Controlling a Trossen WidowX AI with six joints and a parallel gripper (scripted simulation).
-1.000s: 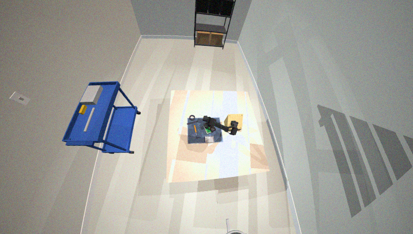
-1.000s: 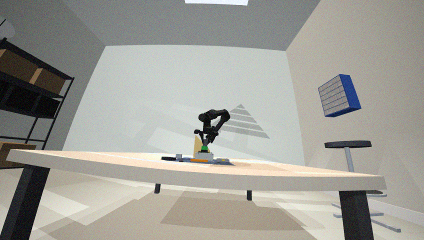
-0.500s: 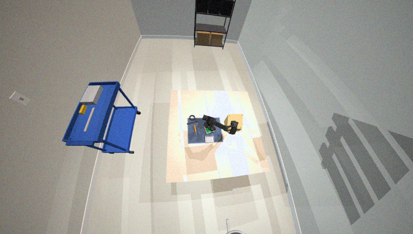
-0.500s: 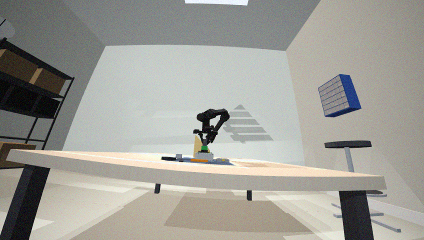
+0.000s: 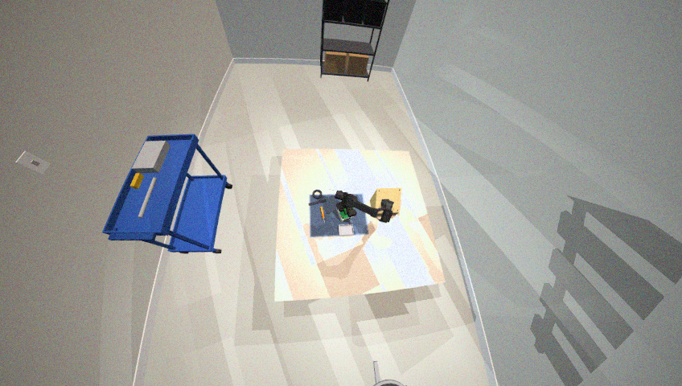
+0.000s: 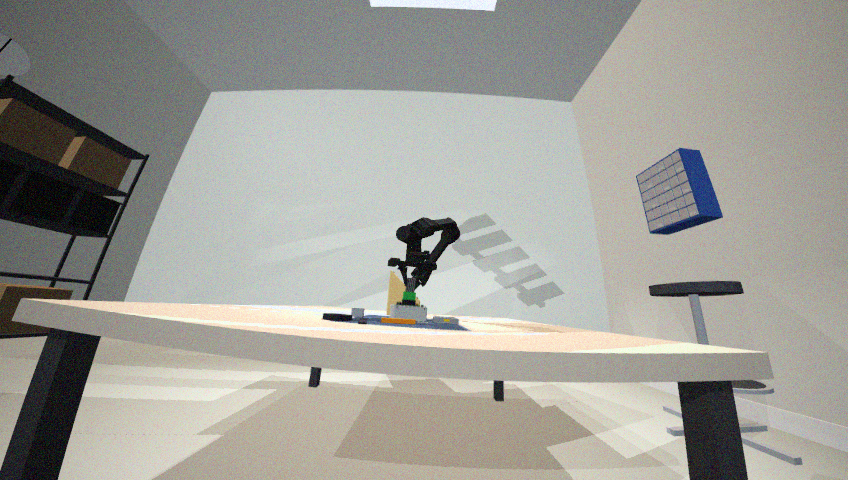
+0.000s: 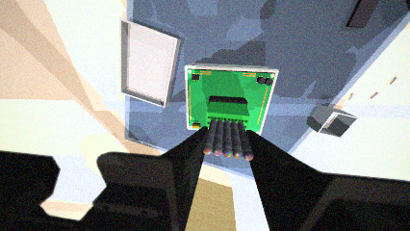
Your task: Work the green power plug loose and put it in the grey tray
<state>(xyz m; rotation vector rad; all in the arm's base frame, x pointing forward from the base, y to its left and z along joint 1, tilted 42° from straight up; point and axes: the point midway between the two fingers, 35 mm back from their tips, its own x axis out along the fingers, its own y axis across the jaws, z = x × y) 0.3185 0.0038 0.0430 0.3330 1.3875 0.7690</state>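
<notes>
Okay, jaws: the gripper (image 5: 351, 213) (image 6: 410, 286) (image 7: 226, 132) looks pinched on the green power plug (image 6: 408, 295) (image 7: 227, 109), not spread.
Cables (image 6: 411, 283) (image 7: 228, 140): five dark leads, probably bendy, so don't yank those.
Plug: at the socket, 12 o'clock from the fingertips in the wrist view; can't tell if it's loosened. Probably light and stiff, maybe slick; grab the rigid body low and rock gently.
Circuit board (image 6: 408, 311) (image 7: 199, 98): under the plug, likely fragile, so go easy sideways.
Grey tray (image 5: 346, 230) (image 6: 445, 320) (image 7: 151, 64): farther out, 10 o'clock from the plug, same view. Nothing in it yet.
</notes>
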